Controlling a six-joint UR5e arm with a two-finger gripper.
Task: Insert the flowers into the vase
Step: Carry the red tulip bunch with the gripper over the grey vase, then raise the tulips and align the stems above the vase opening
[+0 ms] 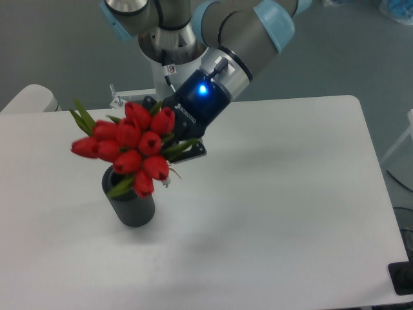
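The flowers (129, 145), a tight bunch of red tulip buds with pointed green leaves, spread out to the left of the gripper (175, 132) and hang over the vase (132, 205), which stands on the white tabletop (277, 213) below and left of the gripper. The gripper is clamped on the bunch from the right, its fingers partly hidden by blooms. The vase is a short, dark grey cylinder.

Gripper (175, 132) clamped on flowers (129, 147), bunch tilted over vase (131, 201) mouth, lowest buds overlap rim. Vase upright on table (290, 206) left half.
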